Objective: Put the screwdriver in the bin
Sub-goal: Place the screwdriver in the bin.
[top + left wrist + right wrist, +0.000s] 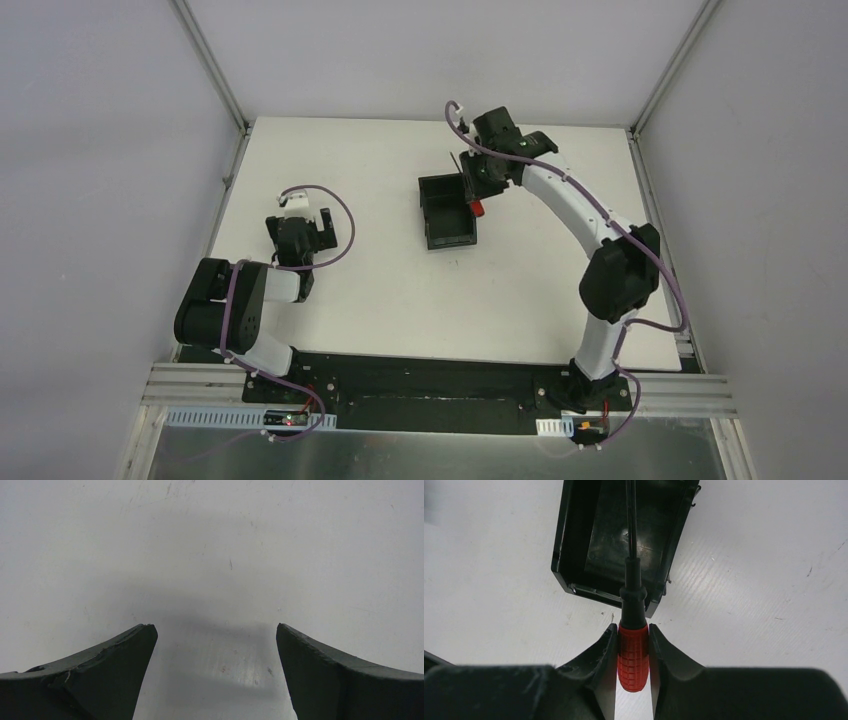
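Right tool (pixel 633 645): it is grasping the screwdriver (pixel 633 657), with both fingers (pixel 594 665) pressing against the sides of the red handle. The black collar and the thin dark shaft are projecting forward, away from the tool.

Screwdriver position: in the right wrist view the collar is crossing the near rim of the bin (pixel 569 540) and the shaft is running on over the open interior. The top edge of that view is cutting off the tip, so I cannot tell whether it is touching the bin floor. In the top view the red handle is showing just beside the bin's right wall.

Bin: it is sitting upright, open side up, on the white surface (pixel 400 300), towards the far middle.

Left tool (pixel 215 640): it is released, with its fingers spread wide, hanging low over the surface at the left, well apart from the bin.
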You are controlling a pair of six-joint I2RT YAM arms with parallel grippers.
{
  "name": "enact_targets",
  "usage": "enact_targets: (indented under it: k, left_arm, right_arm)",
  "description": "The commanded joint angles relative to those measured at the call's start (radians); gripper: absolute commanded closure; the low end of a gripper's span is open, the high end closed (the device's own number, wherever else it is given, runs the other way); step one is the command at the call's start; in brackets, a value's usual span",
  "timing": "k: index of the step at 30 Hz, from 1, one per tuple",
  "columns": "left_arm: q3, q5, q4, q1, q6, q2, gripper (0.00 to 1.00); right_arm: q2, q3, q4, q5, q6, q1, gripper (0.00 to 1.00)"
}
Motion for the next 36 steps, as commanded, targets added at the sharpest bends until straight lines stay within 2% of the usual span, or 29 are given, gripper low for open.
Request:
enact_targets:
  k: [1,14,36]
  left_arm:
    - [-0.001,0.007,0.013,0.007,-0.008,-0.021,0.01]
    - [-0.001,0.008,0.013,0.007,-0.009,-0.022,0.01]
    - [-0.002,0.008,0.013,0.007,-0.008,-0.022,0.01]
  right_arm:
    - [0.037,0.076,-0.018,0.036,-0.014,0.026,1.00]
    - [0.144,0.101,-0.018,0.050,-0.052,0.080,1.00]
    - [0.263,0.150,0.009,0.104,-0.171,0.096,1.00]
